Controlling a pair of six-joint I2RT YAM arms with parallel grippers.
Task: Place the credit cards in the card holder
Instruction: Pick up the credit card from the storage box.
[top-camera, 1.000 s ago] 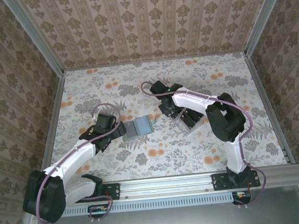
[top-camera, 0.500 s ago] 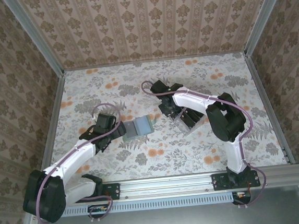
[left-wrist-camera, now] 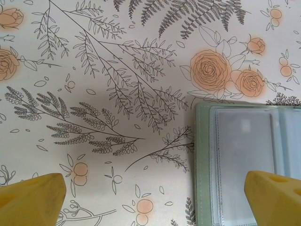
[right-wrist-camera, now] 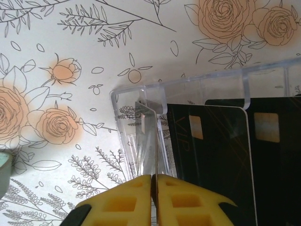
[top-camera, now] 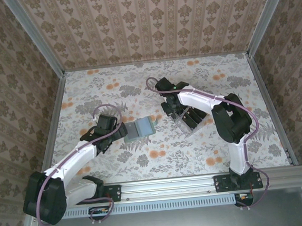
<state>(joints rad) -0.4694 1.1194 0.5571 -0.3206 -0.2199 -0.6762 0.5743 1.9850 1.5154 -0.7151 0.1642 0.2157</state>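
My right tool [right-wrist-camera: 154, 181], clenched on 1 credit card [right-wrist-camera: 148, 134], just eased up from the clear tray [right-wrist-camera: 197, 84]; left tool [left-wrist-camera: 155, 186] gapes over the card holder [left-wrist-camera: 237, 155].

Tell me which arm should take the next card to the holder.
Right. The right gripper is shut on a credit card, edge-on by the clear rack. The left gripper is open at the edge of the open card holder, suited to steadying it.

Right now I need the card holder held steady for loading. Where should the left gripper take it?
Probably by its green edge nearest the left gripper, coming from that side. The card holder lies open and flat, and that edge sits between the gripper's open fingers.
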